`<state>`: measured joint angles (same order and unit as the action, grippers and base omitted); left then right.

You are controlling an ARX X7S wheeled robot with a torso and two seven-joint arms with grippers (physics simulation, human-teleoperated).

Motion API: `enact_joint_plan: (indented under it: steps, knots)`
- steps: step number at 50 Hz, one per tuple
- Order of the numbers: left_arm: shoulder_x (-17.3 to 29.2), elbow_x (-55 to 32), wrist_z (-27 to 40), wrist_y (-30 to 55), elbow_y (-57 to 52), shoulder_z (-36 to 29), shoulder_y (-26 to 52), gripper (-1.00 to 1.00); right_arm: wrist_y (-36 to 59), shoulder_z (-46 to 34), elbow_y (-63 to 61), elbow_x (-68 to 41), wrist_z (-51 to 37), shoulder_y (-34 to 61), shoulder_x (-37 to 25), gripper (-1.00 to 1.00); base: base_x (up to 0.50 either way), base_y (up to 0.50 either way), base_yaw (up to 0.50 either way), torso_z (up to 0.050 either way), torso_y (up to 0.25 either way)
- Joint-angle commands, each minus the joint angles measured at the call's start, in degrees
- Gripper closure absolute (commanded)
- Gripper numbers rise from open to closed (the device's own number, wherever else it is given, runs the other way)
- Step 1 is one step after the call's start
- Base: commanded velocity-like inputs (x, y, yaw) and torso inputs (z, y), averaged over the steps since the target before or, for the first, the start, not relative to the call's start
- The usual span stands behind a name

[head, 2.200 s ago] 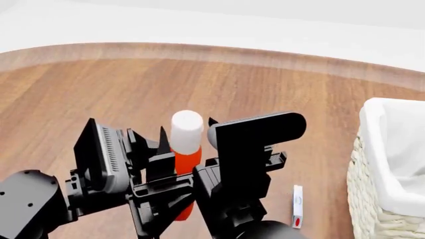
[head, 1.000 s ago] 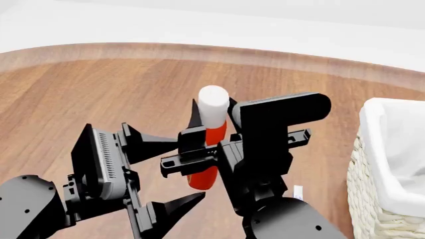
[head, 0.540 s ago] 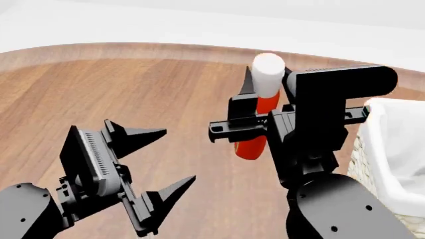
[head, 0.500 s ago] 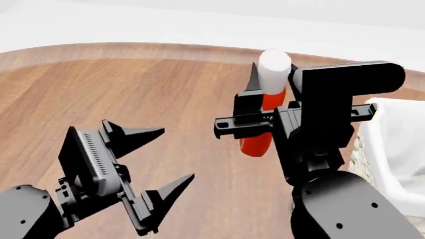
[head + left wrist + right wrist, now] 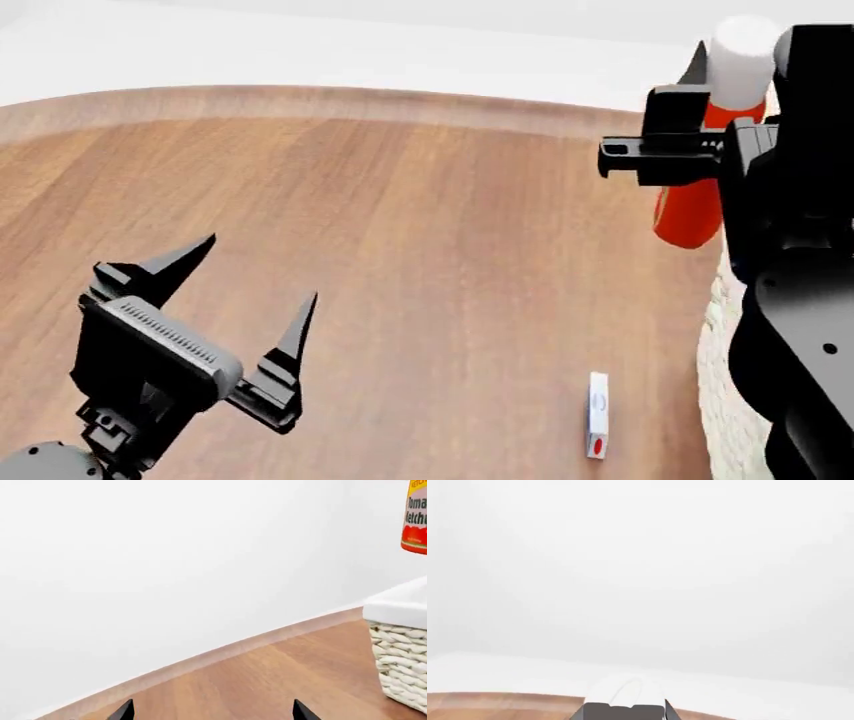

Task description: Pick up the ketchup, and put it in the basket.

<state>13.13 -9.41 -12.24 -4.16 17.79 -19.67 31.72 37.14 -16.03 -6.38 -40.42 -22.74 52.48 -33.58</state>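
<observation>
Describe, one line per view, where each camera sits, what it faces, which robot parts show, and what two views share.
Head view: on the robot's head, looking down at the wooden table; shows the open left gripper and the right gripper holding the ketchup.
Left wrist view: near the left gripper, facing the wall; its fingertips, the basket.
Right wrist view: near the right gripper, facing the wall.
Shared: head and left wrist views both show the ketchup.

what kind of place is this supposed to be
Probably a bare simulated test room, not a real home: a round wooden table against blank white surroundings, with only the ketchup, a wicker basket and a small white item as grocery props.
</observation>
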Motion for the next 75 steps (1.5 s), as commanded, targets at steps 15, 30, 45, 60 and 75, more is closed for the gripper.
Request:
enact_joint_plan:
  steps: [15,30,45,60,75]
  knots:
    - [-0.43,5.62,12.37,1.87,-12.04,4.36,-6.84,-1.0,5.07,4.12,7.18,5.88,0.69,8.52,-8.59,1.0,0.0,0.0,0.0,0.0,0.0]
    - [-0.59,1.72,12.73,6.67,-18.13,5.27,-8.19,-1.0,-1.71,-0.19,21.42,11.3,4.96,10.83,-5.63,1.0,0.0,0.0,0.0,0.0,0.001]
    - [-0.51,-0.62,12.47,5.98,-19.53,5.45,-10.0,-1.0,-10.08,-1.54,32.73,14.64,5.95,9.52,-2.01,1.0,0.0,0.0,0.0,0.0,0.0]
    - [-0.05,-1.18,12.09,5.51,-19.48,4.7,-10.84,-1.0,-20.46,-2.64,51.53,17.97,9.62,14.68,2.4,1.0,0.0,0.0,0.0,0.0,0.001]
    - [0.34,-1.69,12.08,4.38,-19.59,4.37,-11.79,-1.0,-28.79,-3.35,64.03,19.63,12.47,16.4,6.11,1.0,0.0,0.0,0.0,0.001,0.001]
